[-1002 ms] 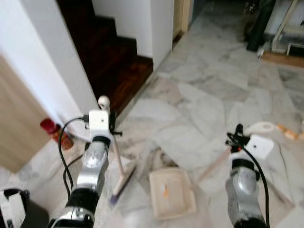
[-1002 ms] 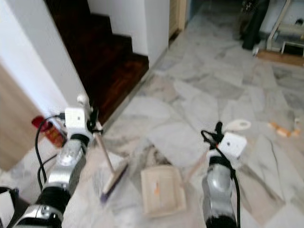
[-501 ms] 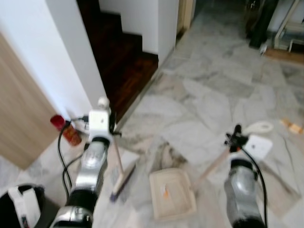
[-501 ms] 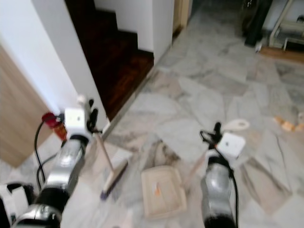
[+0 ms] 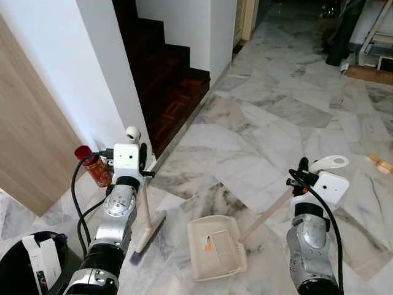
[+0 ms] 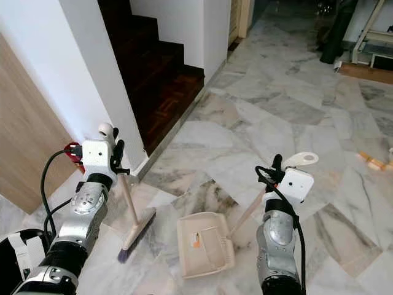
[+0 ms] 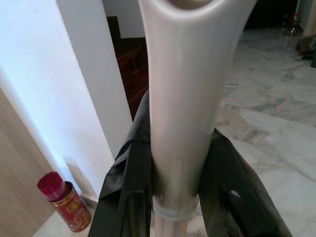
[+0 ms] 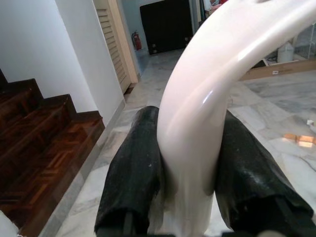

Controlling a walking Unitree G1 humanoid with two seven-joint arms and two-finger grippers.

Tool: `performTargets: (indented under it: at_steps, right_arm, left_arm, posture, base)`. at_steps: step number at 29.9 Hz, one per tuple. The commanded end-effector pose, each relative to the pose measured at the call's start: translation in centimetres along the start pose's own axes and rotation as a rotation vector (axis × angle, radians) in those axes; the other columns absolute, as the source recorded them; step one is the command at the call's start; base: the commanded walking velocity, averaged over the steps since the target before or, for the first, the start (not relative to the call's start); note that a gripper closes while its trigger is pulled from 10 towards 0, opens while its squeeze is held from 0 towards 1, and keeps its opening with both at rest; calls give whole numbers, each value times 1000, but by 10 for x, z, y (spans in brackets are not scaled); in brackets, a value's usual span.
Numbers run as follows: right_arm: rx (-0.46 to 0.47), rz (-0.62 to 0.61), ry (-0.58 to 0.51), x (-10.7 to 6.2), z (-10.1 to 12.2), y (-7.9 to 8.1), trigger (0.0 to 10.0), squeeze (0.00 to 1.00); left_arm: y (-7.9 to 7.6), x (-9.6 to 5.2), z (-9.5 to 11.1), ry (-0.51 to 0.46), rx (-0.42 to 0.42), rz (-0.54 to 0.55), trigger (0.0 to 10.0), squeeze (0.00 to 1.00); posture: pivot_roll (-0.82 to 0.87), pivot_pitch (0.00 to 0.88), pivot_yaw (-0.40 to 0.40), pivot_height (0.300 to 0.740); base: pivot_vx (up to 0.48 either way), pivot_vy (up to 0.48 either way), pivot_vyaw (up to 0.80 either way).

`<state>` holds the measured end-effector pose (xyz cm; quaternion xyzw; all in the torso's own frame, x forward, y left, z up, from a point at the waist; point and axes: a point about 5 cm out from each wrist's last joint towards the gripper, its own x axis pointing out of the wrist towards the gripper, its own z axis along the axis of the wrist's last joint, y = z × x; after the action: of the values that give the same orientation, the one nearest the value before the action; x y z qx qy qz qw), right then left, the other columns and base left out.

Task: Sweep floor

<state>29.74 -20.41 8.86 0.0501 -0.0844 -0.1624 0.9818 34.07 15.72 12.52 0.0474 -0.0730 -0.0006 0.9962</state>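
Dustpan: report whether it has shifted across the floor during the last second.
Yes, slightly. The dustpan has slid to the robot's left: its gap to the red can by the wall is narrower than before, though the camera shifted too.

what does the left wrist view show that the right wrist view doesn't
Left wrist view alone: the left gripper shut on the broom handle, and the red tin by the white wall.

Right wrist view alone: the right gripper shut on the curved dustpan handle, a louvred door, and small orange pieces on the floor.

Both: the dark wooden stairs and the marble floor.
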Motion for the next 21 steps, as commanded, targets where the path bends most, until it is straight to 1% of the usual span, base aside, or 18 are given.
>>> performTargets:
  at_steps: [1,8,21]
  right_arm:
    - [22,7,-28,3,5,4,10000,0]
    - [24,10,-25,2,5,3,10000,0]
    - [31,21,-17,2,4,4,10000,0]
  left_arm:
    - [2,4,9,-42,5,2,10000,0]
    - [0,4,9,-43,4,-4,10000,0]
    - [1,4,10,-46,5,0,10000,0]
  posture:
    - [-35,61,70,740]
    - [-37,56,71,740]
    - [-32,64,71,740]
  base:
    - [0,-244,0]
    - [0,-244,0]
    - [-268,-251,0]
